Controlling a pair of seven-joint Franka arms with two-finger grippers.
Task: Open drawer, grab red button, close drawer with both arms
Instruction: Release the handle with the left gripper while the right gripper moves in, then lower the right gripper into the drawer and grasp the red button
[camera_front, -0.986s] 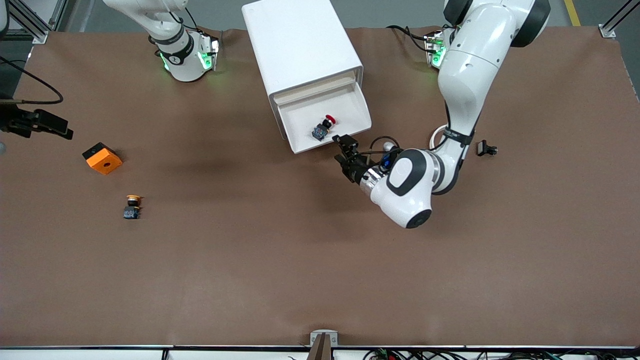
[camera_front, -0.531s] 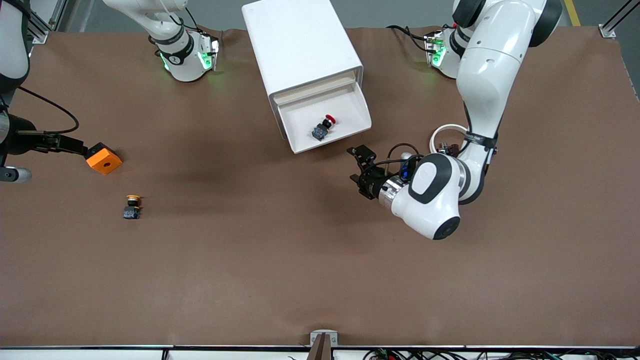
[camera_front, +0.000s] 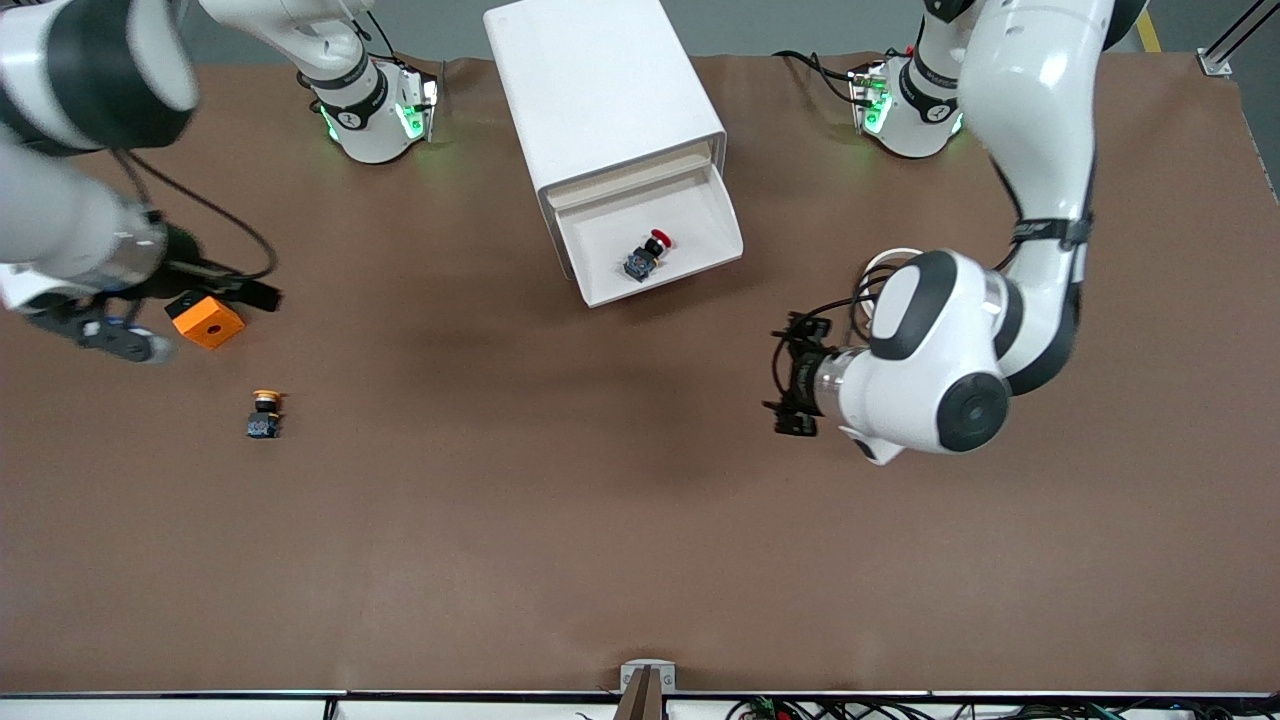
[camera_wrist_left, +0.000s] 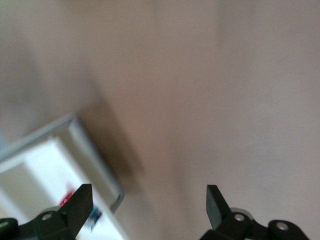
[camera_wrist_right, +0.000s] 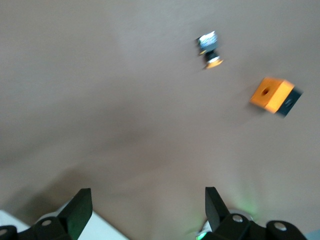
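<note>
The white cabinet (camera_front: 600, 90) stands at the table's middle, near the bases. Its lowest drawer (camera_front: 700, 215) is pulled open. The red-capped button (camera_front: 650, 250) lies in the drawer. My left gripper (camera_front: 788, 375) is open and empty over bare table, apart from the drawer, toward the left arm's end. The left wrist view shows the drawer's corner (camera_wrist_left: 75, 135) and a bit of the button (camera_wrist_left: 67, 199) beside my left gripper (camera_wrist_left: 149, 200). My right gripper (camera_front: 240, 290) is open and empty, high over the orange cube (camera_front: 207, 322); it also shows in the right wrist view (camera_wrist_right: 147, 202).
An orange-yellow-capped button (camera_front: 264, 412) lies nearer the front camera than the orange cube. Both show in the right wrist view, the cube (camera_wrist_right: 272, 94) and that button (camera_wrist_right: 210, 49). Brown table (camera_front: 600, 550) spreads widely toward the front camera.
My left gripper drew back from the drawer's front toward the front camera and the left arm's end. My right arm swung in from the table's edge to over the orange cube.
</note>
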